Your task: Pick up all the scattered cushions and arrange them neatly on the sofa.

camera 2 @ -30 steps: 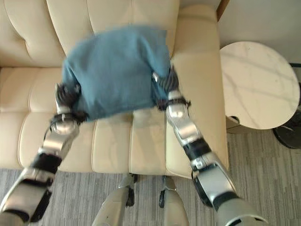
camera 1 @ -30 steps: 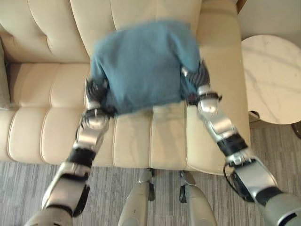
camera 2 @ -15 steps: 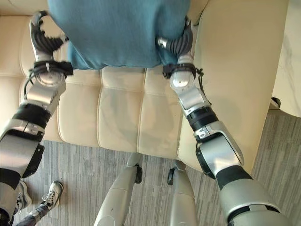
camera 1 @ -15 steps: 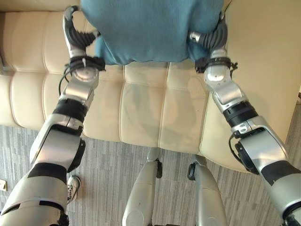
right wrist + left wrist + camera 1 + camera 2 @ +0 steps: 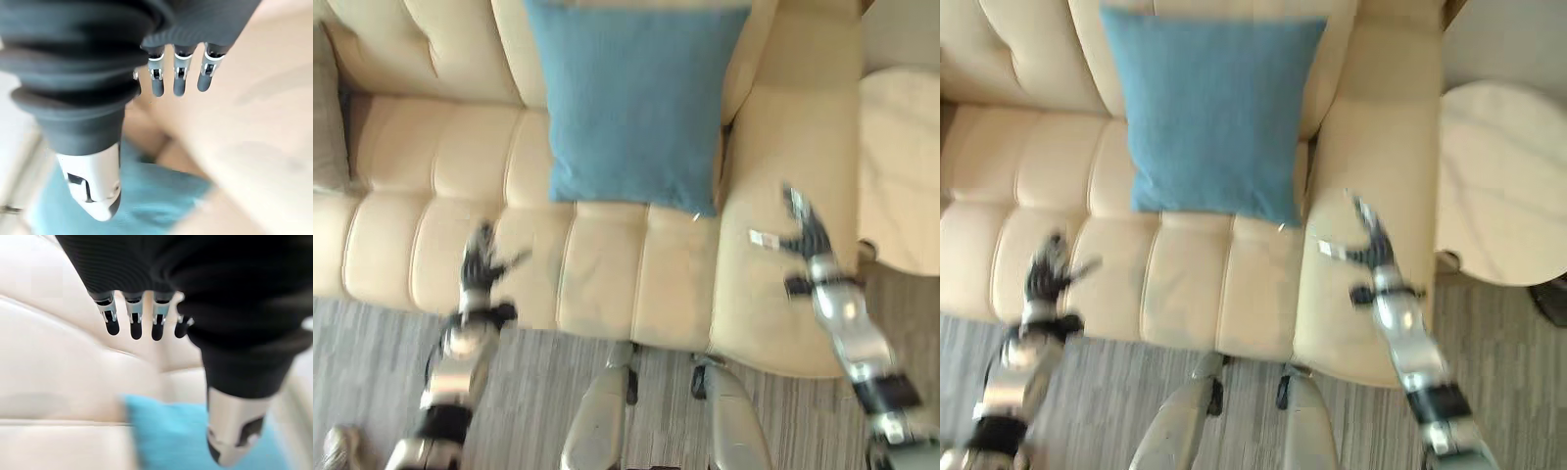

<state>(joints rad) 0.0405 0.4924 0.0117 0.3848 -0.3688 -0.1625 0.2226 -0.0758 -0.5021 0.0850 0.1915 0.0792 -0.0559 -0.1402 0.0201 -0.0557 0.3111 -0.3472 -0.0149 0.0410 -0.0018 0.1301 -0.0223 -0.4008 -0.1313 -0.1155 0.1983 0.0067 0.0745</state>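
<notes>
The blue cushion (image 5: 636,103) stands upright against the sofa (image 5: 431,245) backrest, beside the armrest, so its placement looks done. Both robot hands are clear of it, fingers spread and empty: the left robot hand (image 5: 481,262) over the seat front, the right robot hand (image 5: 806,235) above the armrest. A grey cushion (image 5: 325,117) lies at the sofa's far end; whether others remain scattered cannot be judged.

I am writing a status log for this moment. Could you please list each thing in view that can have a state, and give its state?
Blue cushion: upright, leaning against the sofa back, held by no hand.
Left hand: open, empty, over the seat front.
Right hand: open, empty, over the sofa's right arm.
Grey cushion: at the sofa's left edge, mostly cut off.
Sofa: carries both cushions.
Round table: beside the sofa, top bare.
</notes>
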